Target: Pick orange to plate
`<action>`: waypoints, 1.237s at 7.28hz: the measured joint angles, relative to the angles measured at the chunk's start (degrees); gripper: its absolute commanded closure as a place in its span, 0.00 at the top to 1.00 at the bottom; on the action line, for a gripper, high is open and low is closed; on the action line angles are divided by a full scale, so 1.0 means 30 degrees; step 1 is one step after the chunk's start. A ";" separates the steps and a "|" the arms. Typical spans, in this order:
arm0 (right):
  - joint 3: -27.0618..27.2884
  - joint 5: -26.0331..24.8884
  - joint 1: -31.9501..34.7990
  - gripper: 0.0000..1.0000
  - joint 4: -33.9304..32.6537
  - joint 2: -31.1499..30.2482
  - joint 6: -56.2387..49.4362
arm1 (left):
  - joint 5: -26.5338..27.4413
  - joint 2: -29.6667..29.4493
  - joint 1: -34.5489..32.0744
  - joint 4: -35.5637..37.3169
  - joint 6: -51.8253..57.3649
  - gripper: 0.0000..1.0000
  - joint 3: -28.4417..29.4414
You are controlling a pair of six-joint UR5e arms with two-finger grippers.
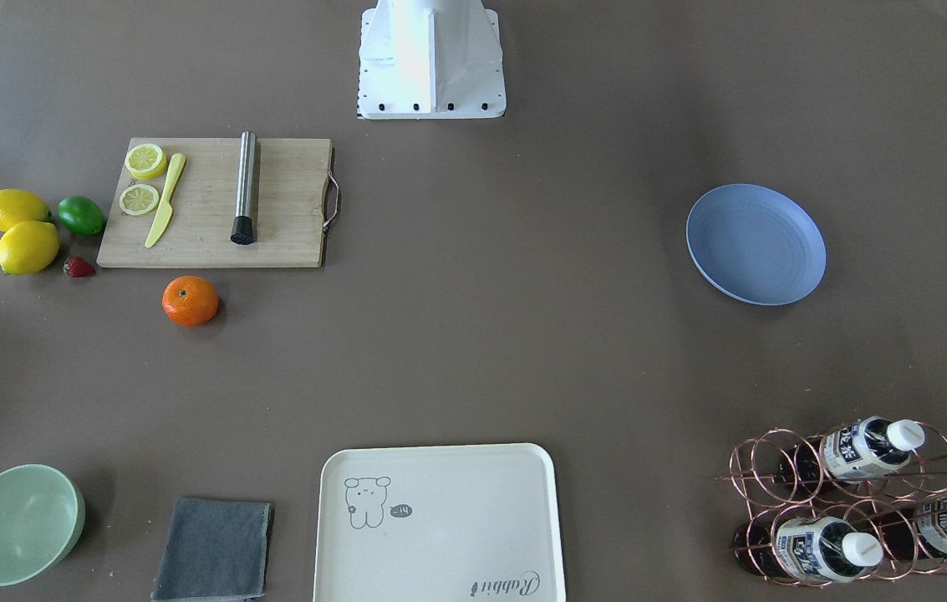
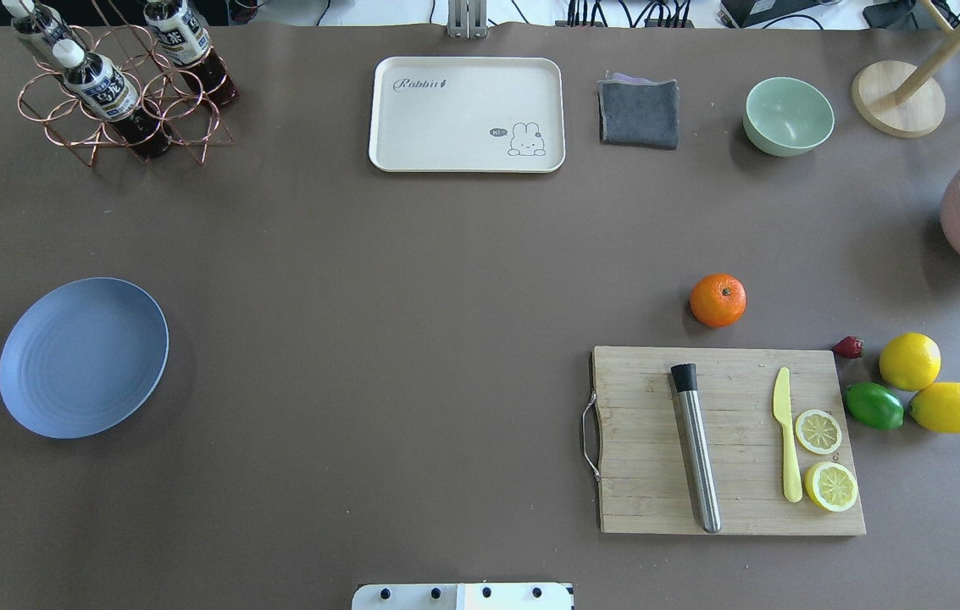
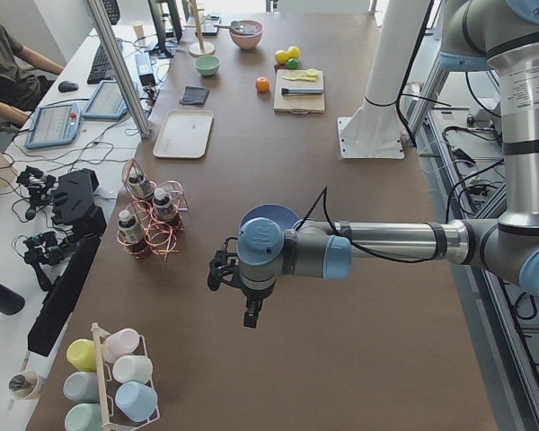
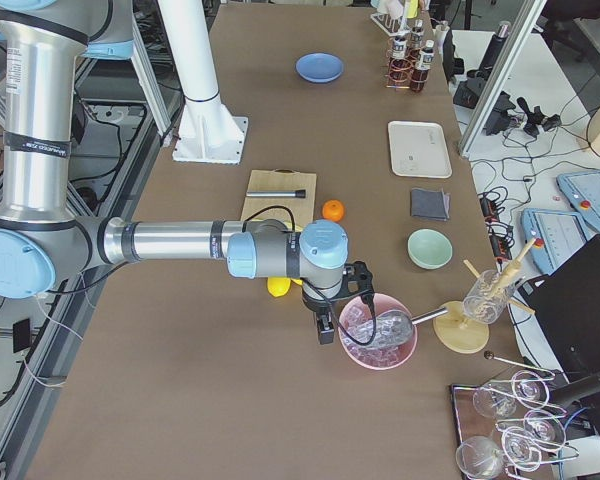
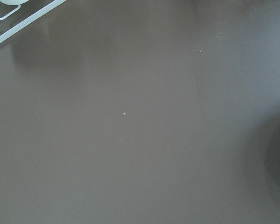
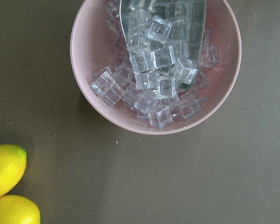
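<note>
The orange (image 2: pixel 718 300) lies on the brown table just beyond the wooden cutting board (image 2: pixel 729 440); it also shows in the front view (image 1: pixel 190 301). The pale blue plate (image 2: pixel 83 357) sits empty far across the table on the robot's left side (image 1: pixel 756 244). My left gripper (image 3: pixel 219 272) hovers past the plate near the table's left end, seen only in the exterior left view. My right gripper (image 4: pixel 319 315) hangs beside a pink bowl of ice (image 4: pixel 377 333), well away from the orange. Both grippers are open.
Two lemons (image 2: pixel 929 385), a lime (image 2: pixel 873 406) and a strawberry (image 2: pixel 848 346) lie beside the board, which carries a steel muddler (image 2: pixel 696 447), yellow knife and lemon slices. A cream tray (image 2: pixel 467 114), grey cloth (image 2: pixel 639 112), mint bowl (image 2: pixel 788 116) and bottle rack (image 2: pixel 119 85) line the far edge.
</note>
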 measured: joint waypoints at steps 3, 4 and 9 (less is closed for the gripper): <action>0.0041 0.0146 -0.0015 1.00 -0.0001 0.0025 0.0051 | -0.0005 0.0058 0.0018 -0.0597 -0.0004 0.98 -0.0294; 0.0047 0.0164 -0.0016 1.00 -0.0001 0.0026 0.0092 | 0.0026 -0.0031 0.0021 -0.0650 -0.0051 0.98 -0.0151; 0.0021 0.0161 -0.0052 1.00 0.0018 0.0027 0.0024 | 0.0179 -0.0525 0.0279 -0.0620 -0.0553 0.98 0.0246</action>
